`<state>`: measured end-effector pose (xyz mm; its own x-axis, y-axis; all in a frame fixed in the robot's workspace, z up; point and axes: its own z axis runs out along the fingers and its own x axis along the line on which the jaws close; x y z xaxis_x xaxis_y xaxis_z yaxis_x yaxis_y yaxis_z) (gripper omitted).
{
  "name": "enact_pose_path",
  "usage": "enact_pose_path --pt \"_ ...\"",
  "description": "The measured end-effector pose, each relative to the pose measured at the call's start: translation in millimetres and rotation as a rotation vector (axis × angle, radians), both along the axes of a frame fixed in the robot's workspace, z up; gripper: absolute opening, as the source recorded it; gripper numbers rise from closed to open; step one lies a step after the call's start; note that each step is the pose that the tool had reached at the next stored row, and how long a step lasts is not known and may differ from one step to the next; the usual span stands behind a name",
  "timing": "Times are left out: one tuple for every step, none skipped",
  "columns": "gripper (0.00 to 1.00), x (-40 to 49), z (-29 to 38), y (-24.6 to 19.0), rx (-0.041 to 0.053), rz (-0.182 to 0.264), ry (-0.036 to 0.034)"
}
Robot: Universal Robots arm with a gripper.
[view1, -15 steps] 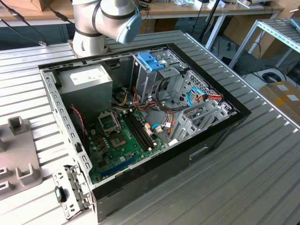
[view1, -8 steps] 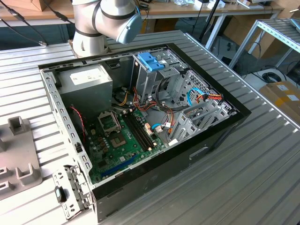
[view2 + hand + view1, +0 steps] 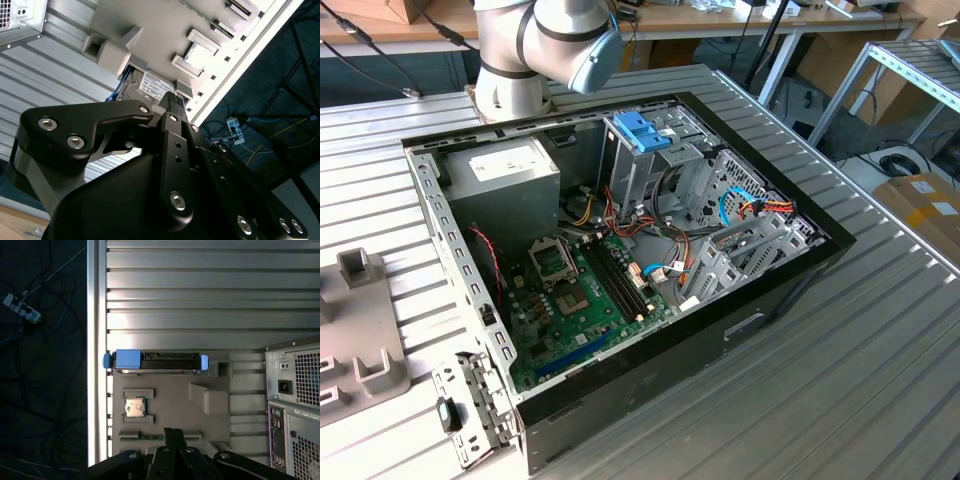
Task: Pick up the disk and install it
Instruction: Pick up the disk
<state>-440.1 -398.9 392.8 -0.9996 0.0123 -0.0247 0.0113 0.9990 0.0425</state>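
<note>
Beside the open computer case [image 3: 772, 292], at its 9 o'clock in the exterior view: grey fixture plate [image 3: 360, 335] on the ribbed table [image 3: 880, 390].
Item, disk [image 3: 160, 360]: dark drive with a white label and a light-blue rail, standing on edge in a slot at the plate's rim.
Item, my gripper [image 3: 173, 431]: fingers pressed together with nothing between them, over the plate, apart from the disk.
Item, chip [image 3: 134, 407]: seated in a plate pocket.
Item, my arm base [image 3: 505, 70]: at the case's 11 o'clock.
</note>
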Motion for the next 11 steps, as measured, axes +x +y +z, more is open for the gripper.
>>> enact_pose_path --pt "0.11 0.0 0.0 0.0 0.0 0.004 0.0" --pt "0.11 0.0 0.0 0.0 0.0 0.009 0.0" --pt "0.11 0.0 0.0 0.0 0.0 0.017 0.0" --pt "0.11 0.0 0.0 0.0 0.0 0.025 0.0" --pt "0.11 0.0 0.0 0.0 0.0 0.029 0.0" --pt "0.11 0.0 0.0 0.0 0.0 0.033 0.0" --pt "0.11 0.0 0.0 0.0 0.0 0.038 0.0" --pt "0.11 0.0 0.0 0.0 0.0 0.043 0.0" --pt "0.11 0.0 0.0 0.0 -0.0001 0.047 0.0001" --pt "0.11 0.0 0.0 0.0 0.0 0.051 0.0001" --pt "0.11 0.0 0.0 0.0 0.0 0.054 0.0"
